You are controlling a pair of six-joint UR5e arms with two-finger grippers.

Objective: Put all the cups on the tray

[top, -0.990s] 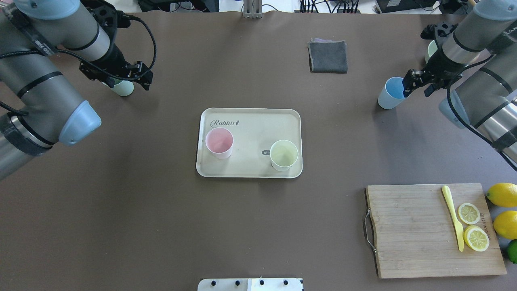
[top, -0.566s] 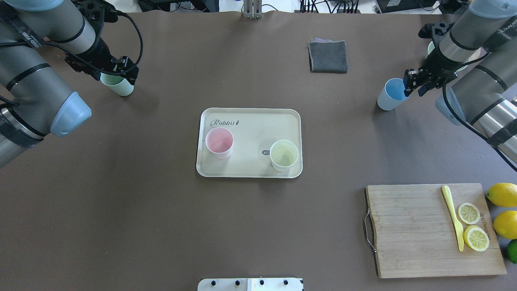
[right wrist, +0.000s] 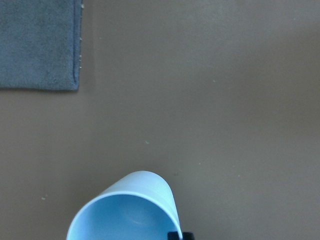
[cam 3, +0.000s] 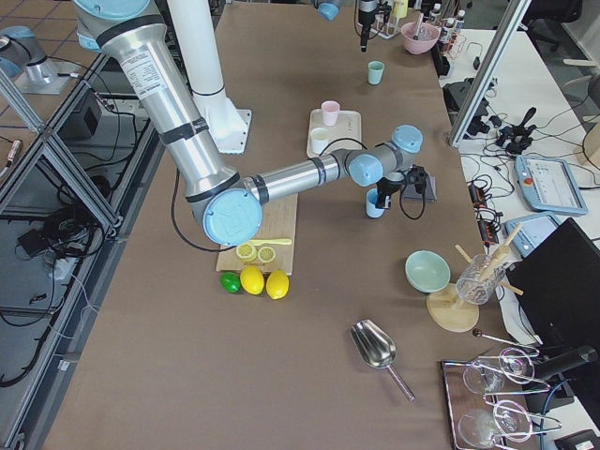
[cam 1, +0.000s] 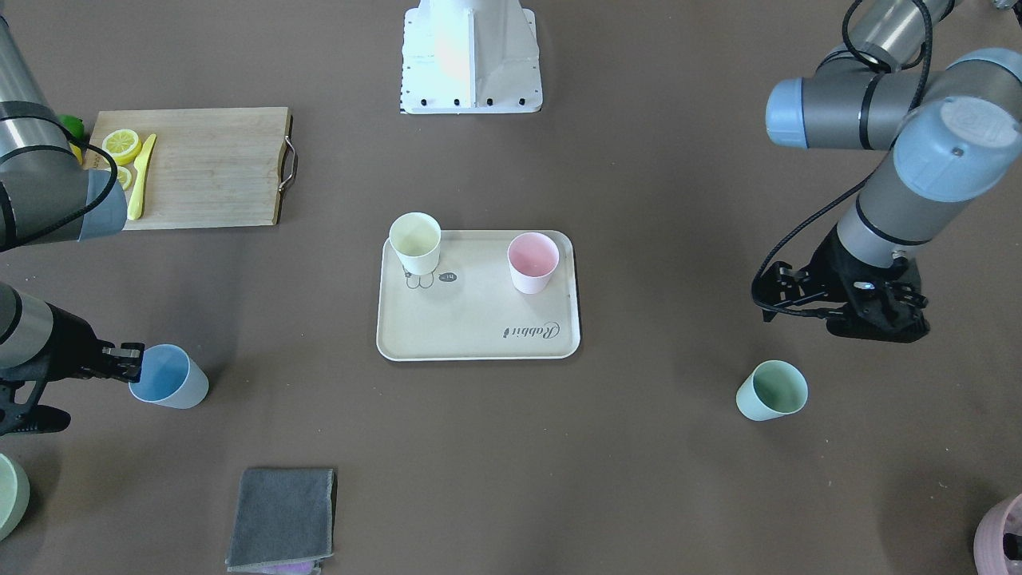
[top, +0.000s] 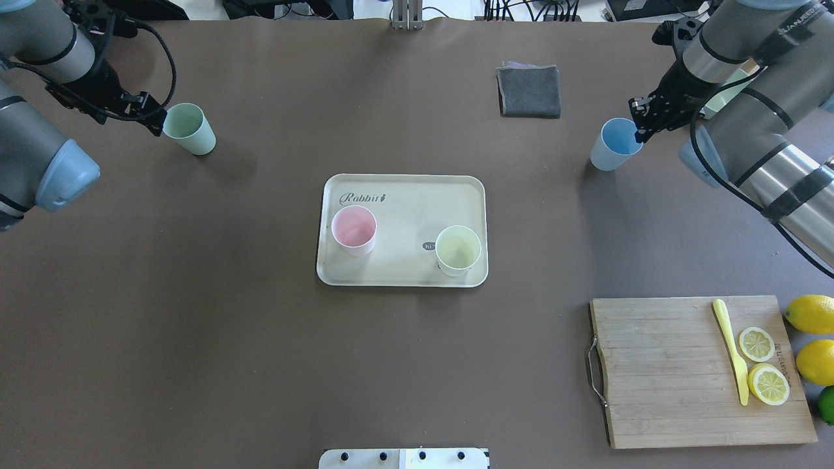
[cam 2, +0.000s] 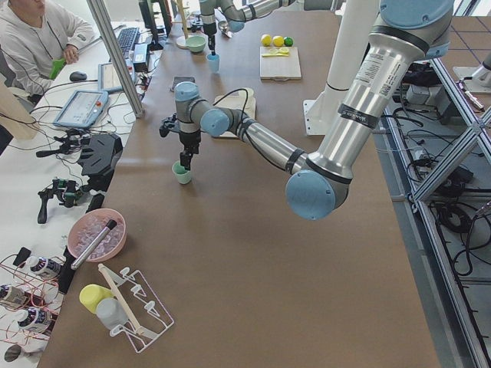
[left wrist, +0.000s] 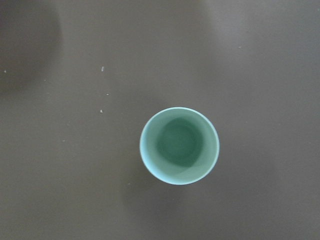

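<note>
The beige tray (top: 404,208) (cam 1: 471,319) lies mid-table and holds the pink cup (top: 354,229) (cam 1: 532,261) and the pale yellow cup (top: 458,246) (cam 1: 415,242). The mint green cup (top: 189,128) (cam 1: 771,390) (left wrist: 179,145) stands upright on the table at the far left. My left gripper (top: 148,116) (cam 1: 870,315) hangs above and just beside it, looks open and touches nothing. My right gripper (top: 642,120) (cam 1: 128,361) is shut on the rim of the light blue cup (top: 614,144) (cam 1: 168,375) (right wrist: 125,207), which tilts at the far right.
A folded grey cloth (top: 529,91) (cam 1: 282,517) lies at the far side. A wooden cutting board (top: 677,371) with lemon slices and a yellow knife sits front right, whole lemons (top: 811,314) beside it. A pale green dish (cam 1: 8,495) and a mauve pot (cam 1: 1002,535) sit at the table's far corners.
My right gripper has moved left and away from me with the blue cup in it. My left gripper has moved left across the mint cup, which has stayed put.
</note>
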